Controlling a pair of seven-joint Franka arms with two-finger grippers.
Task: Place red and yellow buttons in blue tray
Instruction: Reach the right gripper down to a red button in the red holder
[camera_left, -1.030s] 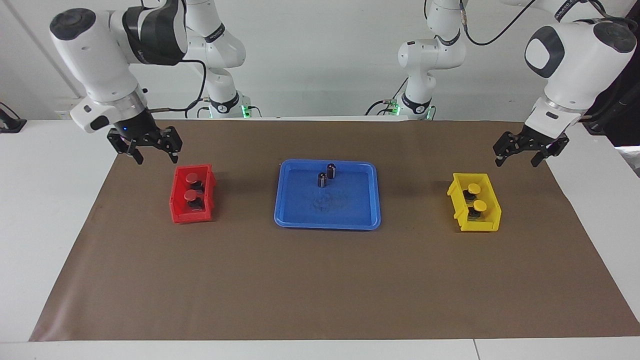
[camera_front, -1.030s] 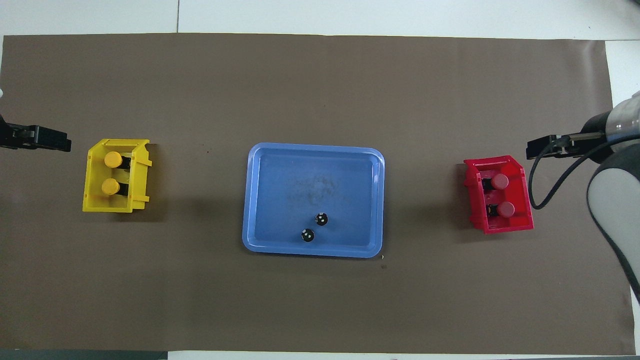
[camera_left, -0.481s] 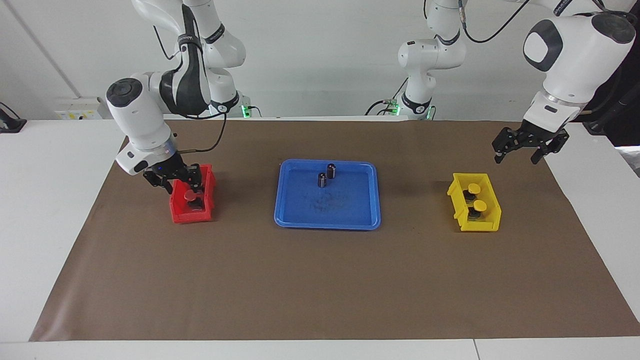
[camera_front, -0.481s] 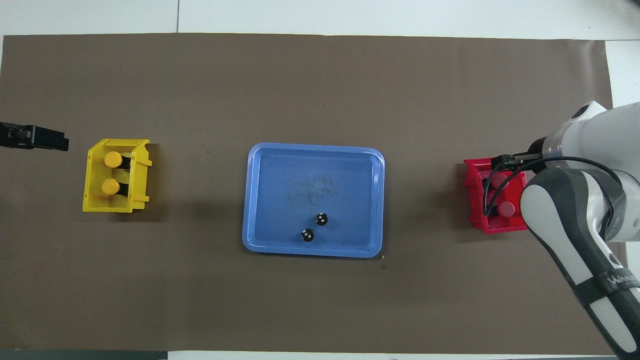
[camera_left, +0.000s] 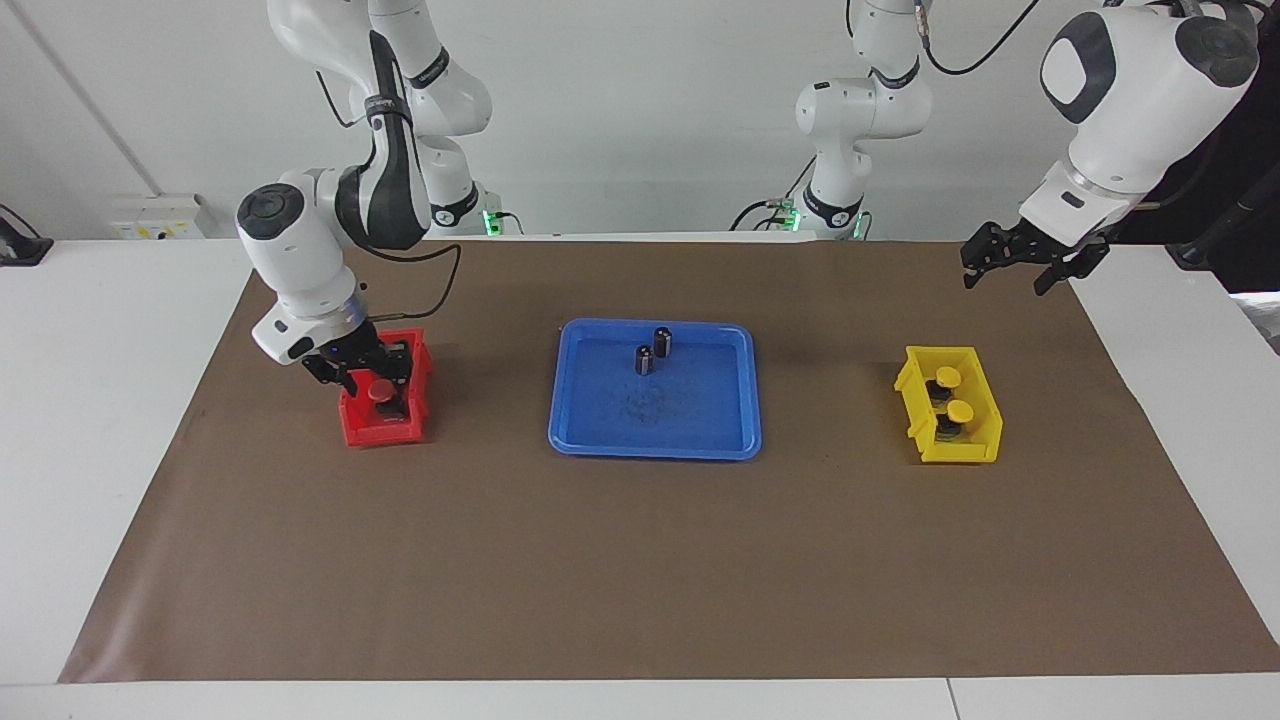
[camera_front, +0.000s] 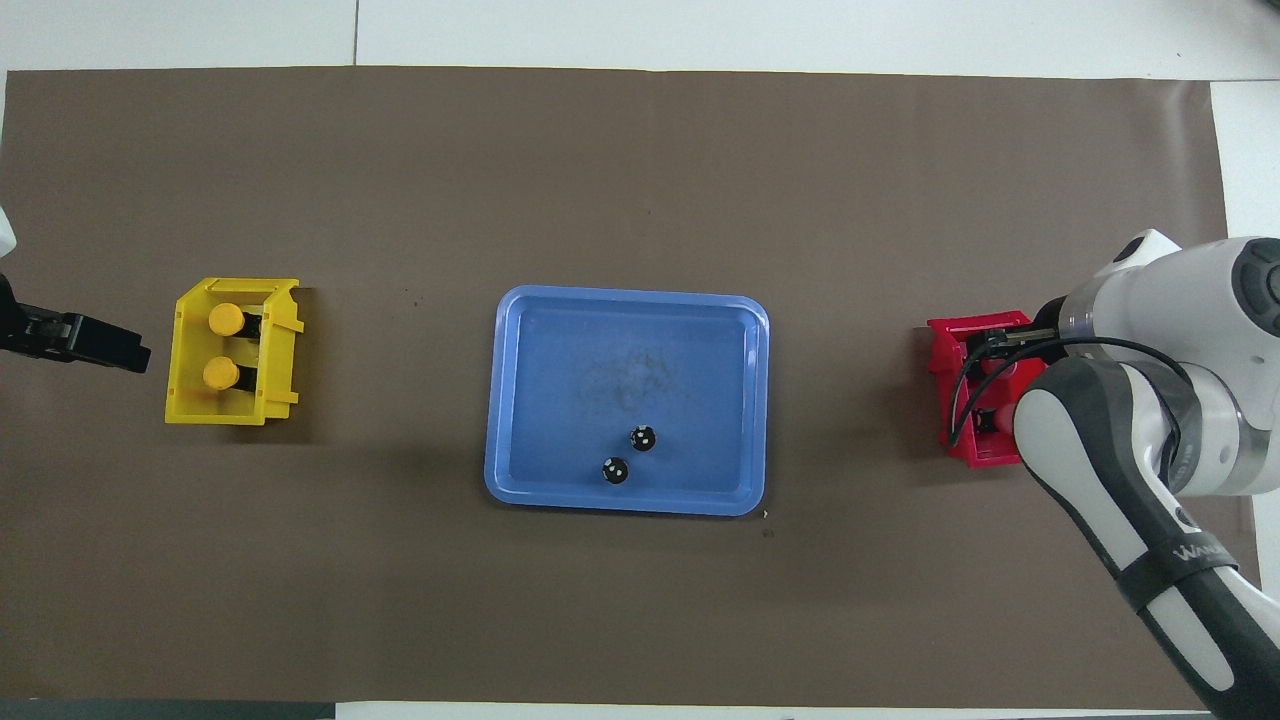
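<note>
Two red buttons sit in a small red bin (camera_left: 385, 430) (camera_front: 942, 350) at the right arm's end of the mat. One red button (camera_left: 380, 392) (camera_front: 1000, 412) shows in the half of the bin nearer to the robots. My right gripper (camera_left: 358, 378) (camera_front: 985, 345) is lowered into the bin over the other red button, which it mostly hides. Two yellow buttons (camera_left: 948, 377) (camera_front: 225, 319) stand in a yellow bin (camera_left: 950, 450) (camera_front: 235, 410). My left gripper (camera_left: 1005, 280) (camera_front: 120, 352) hangs open and empty in the air beside the yellow bin. The blue tray (camera_left: 655, 445) (camera_front: 625, 500) lies mid-mat.
Two small dark cylinders (camera_left: 663, 340) (camera_front: 644, 437) stand in the blue tray, in its part nearer to the robots. A brown mat (camera_left: 640, 560) covers the table. The right arm's forearm (camera_front: 1130, 480) covers part of the red bin from above.
My right gripper came down from above the mat into the red bin, onto the button farther from the robots. My left gripper rose a little and drifted toward the robots.
</note>
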